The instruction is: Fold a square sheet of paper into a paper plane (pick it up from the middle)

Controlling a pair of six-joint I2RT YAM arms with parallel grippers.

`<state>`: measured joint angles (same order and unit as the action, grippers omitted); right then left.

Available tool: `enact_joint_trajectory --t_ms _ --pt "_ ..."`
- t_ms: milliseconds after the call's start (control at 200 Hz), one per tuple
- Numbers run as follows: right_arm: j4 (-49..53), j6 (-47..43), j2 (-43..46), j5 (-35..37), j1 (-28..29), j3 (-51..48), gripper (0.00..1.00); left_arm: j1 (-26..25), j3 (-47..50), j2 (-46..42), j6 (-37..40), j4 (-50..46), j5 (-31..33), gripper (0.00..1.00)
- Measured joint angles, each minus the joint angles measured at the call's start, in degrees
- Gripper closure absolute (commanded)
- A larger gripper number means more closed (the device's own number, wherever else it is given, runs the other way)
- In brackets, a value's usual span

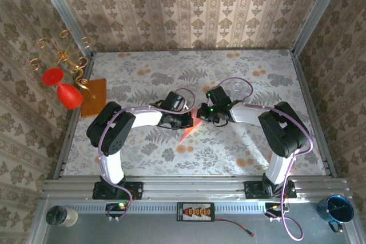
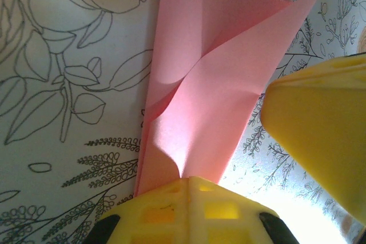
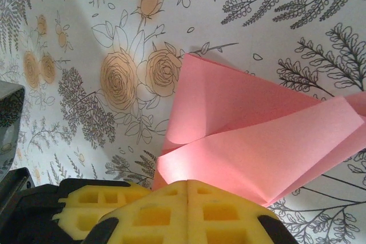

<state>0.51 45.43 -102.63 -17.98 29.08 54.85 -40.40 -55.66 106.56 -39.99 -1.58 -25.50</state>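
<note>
Centre of the top view: thin salmon-pink paper sheet (image 1: 189, 131), partly folded, raised off the table. Pinched at the lower edge of each wrist view by the yellow-fingered left gripper (image 2: 186, 184) and right gripper (image 3: 187, 190), both clamped shut on it. Probably best: hold both pinches firm, tension evenly, avoid twisting or tearing.

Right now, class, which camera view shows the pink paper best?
Right wrist view: the pink paper spreads wide, flaps and one corner clear. Left wrist crops its top; top external catches a tiny sliver.
</note>
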Motion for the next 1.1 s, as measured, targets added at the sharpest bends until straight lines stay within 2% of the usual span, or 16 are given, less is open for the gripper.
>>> enact_joint_trajectory --t_ms 725,885,1100 --pt "-3.5 1.7 -2.9 -0.1 -0.6 -2.0 1.00 0.3 0.0 0.0 0.7 -0.2 -0.1 0.99" --pt "-4.7 1.6 -2.9 -1.8 -2.4 -2.7 0.99 0.3 0.7 0.0 0.7 0.4 -0.3 1.00" --pt "-5.1 0.6 -3.8 -4.5 -7.6 -2.3 0.98 0.4 2.0 -0.3 0.7 2.5 -0.5 1.00"
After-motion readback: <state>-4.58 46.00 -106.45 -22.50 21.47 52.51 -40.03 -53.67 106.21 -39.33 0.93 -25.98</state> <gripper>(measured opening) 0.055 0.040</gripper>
